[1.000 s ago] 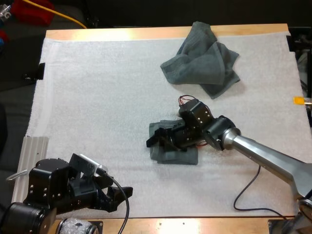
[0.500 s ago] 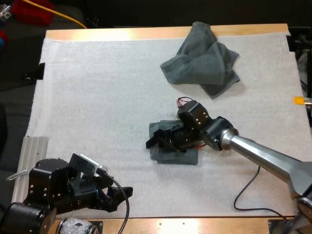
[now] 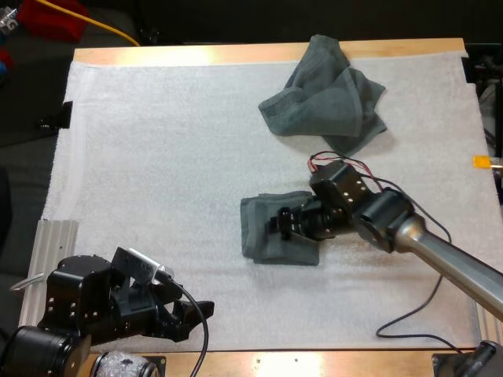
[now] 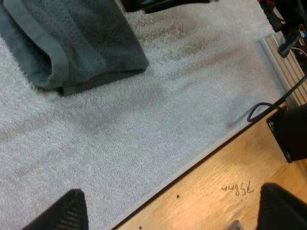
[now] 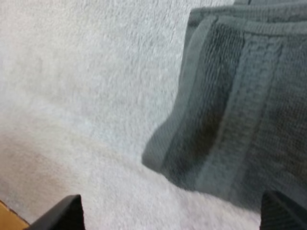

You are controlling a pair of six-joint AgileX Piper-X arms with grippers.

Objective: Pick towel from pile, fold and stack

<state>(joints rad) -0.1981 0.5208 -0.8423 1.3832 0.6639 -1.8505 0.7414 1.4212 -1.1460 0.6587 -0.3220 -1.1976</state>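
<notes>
Bench mat [image 3: 157,157] — limp crumpled towel [image 3: 330,98] at one o'clock, probably light; pinch a hem. Left end effector [image 3: 196,314], right end effector [image 3: 283,225]: apart.

Folded towel [image 4: 72,43], dark grey-green, lying flat on the white mat [image 4: 158,120] near the mat's edge. Wooden worktop [image 4: 216,191] beyond that edge, with a handwritten number. Left hand [image 4: 177,211]: black fingers [image 4: 69,213] wide apart, clear of the towel.
</notes>
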